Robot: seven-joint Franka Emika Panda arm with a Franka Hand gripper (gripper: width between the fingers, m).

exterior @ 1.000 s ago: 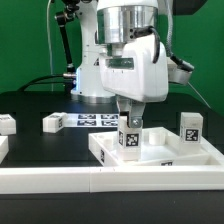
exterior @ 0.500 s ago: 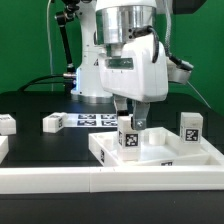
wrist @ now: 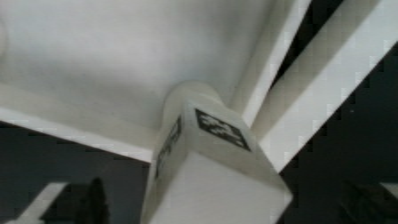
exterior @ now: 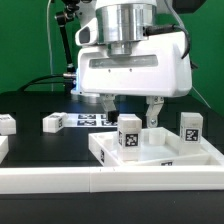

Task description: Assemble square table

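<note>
Gripper point(exterior: 131, 110) spread wide, holding nothing. Tagged leg point(exterior: 128, 137) upright just below, between the fingers point(exterior: 154, 113), standing in the square table top point(exterior: 195, 156).

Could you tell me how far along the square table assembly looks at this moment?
Partly done. One leg stands upright in the table top, and the open gripper hangs above it, holding nothing. Another leg stands at the top's right side; whether it is fitted I cannot tell. Two legs lie loose on the black surface, still to be mounted.
</note>
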